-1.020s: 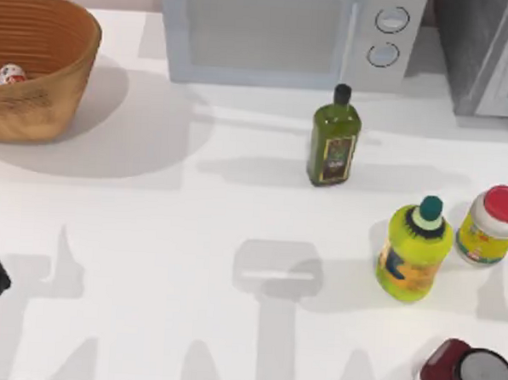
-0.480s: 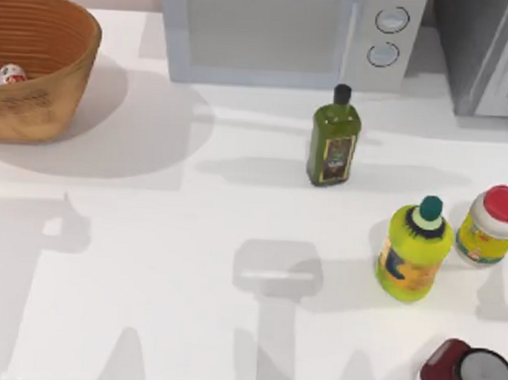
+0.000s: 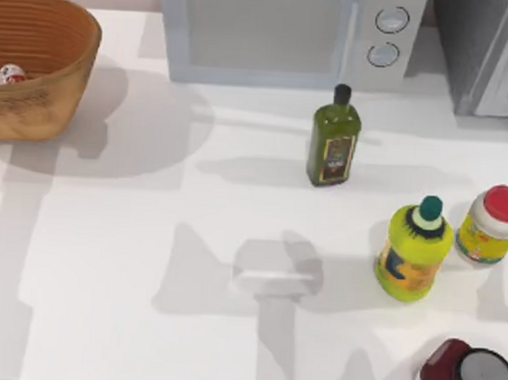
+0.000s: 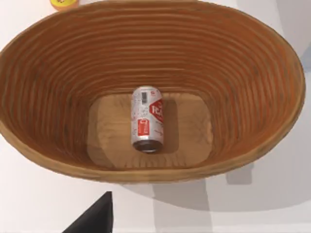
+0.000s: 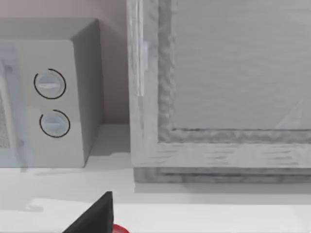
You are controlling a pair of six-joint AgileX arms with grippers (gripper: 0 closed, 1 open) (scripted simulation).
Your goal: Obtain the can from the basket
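Basket: ribbed orange-brown wicker, oval, on the white table at about 10 o'clock in the top view, cut by the picture's left edge.

Can: white with red marks, lying on its side on the basket's flat floor, roughly central, apart from the walls; from above it peeps over the near rim.

Left hand: one dark finger at the edge of the left wrist view, over the table just outside the basket's rim, touching nothing; whether spread or pressed together cannot be told.

Right hand: one dark finger in the right wrist view, facing the microwave's dials and a grey cabinet; spread or pressed together cannot be told.

Microwave: 12 o'clock, against the back edge.

Green bottle: upright, just in front of the microwave.

Yellow-green bottle, teal cap: 4 o'clock.

Yellow jar, red cap: just beside that bottle, at 3 o'clock.

Dark red container, grey lid: 5 o'clock corner.

All of these stand well apart from the basket; nothing covers the can.
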